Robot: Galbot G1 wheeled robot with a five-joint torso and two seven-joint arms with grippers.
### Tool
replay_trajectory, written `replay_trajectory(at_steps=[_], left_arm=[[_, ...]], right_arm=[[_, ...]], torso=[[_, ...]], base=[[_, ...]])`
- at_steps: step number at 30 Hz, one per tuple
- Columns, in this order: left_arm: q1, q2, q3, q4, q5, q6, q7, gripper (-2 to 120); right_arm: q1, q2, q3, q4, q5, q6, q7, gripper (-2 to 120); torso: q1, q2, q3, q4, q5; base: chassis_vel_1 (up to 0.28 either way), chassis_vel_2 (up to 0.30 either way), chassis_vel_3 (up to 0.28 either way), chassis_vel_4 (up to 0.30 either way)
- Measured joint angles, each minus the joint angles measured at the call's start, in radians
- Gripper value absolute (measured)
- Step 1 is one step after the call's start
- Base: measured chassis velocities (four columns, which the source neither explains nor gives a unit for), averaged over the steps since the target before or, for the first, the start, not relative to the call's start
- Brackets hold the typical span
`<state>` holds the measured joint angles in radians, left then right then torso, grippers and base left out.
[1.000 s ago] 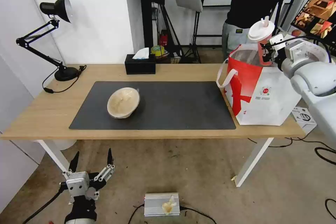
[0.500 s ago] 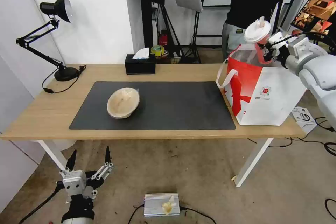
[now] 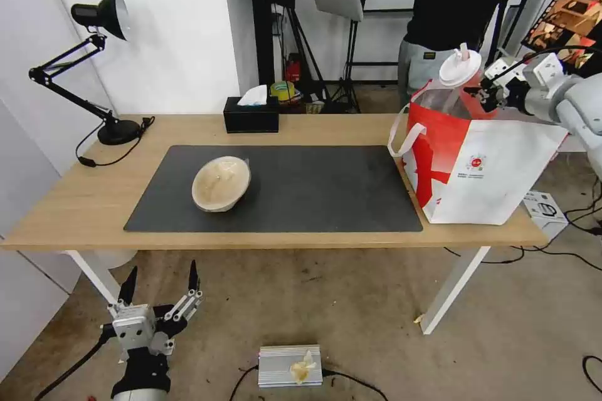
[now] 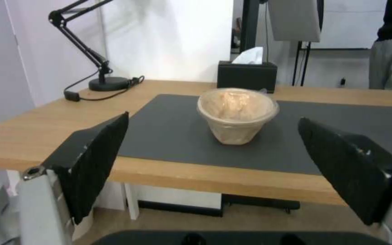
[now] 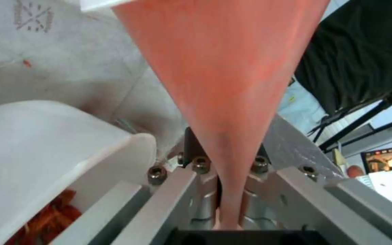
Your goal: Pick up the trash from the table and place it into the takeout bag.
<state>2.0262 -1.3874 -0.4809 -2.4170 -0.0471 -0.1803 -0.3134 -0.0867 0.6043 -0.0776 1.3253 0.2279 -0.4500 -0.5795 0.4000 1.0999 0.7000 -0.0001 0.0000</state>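
The right tool is clamped on the red cup and holds it over the open top of the takeout bag. The bag stands at the 3 o'clock end of the surface. The cup leans a bit, with its white lid up top. In the right wrist view, the white bowl with red scraps sits inside the bag, right under the cup.

The beige paper bowl is on the dark mat, near the middle, toward 9 o'clock. The left tool hangs low by the floor at 7 o'clock, its fingers wide apart.

What could go wrong? The cup leans, so the lid could pop off and drops could spill. If the cup lands on the bowl's edge, it could tip the scraps out. If it bumps the soft bag wall, the bag could fold or slide.
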Motion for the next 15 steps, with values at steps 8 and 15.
replay_trajectory(at_steps=[8, 15], left_arm=[[-0.001, 0.000, -0.001, 0.001, -0.002, 0.000, -0.001, 100], [-0.001, 0.001, -0.001, 0.000, -0.002, 0.000, -0.001, 100]], right_arm=[[0.007, 0.003, -0.004, -0.013, -0.010, 0.000, -0.008, 1], [0.007, -0.003, -0.005, -0.007, -0.032, 0.005, -0.007, 5]], torso=[[0.000, 0.000, 0.000, 0.0000, 0.0000], [0.000, 0.000, 0.000, 0.0000, 0.0000]], base=[[0.000, 0.000, 0.000, 0.000], [0.000, 0.000, 0.000, 0.000]])
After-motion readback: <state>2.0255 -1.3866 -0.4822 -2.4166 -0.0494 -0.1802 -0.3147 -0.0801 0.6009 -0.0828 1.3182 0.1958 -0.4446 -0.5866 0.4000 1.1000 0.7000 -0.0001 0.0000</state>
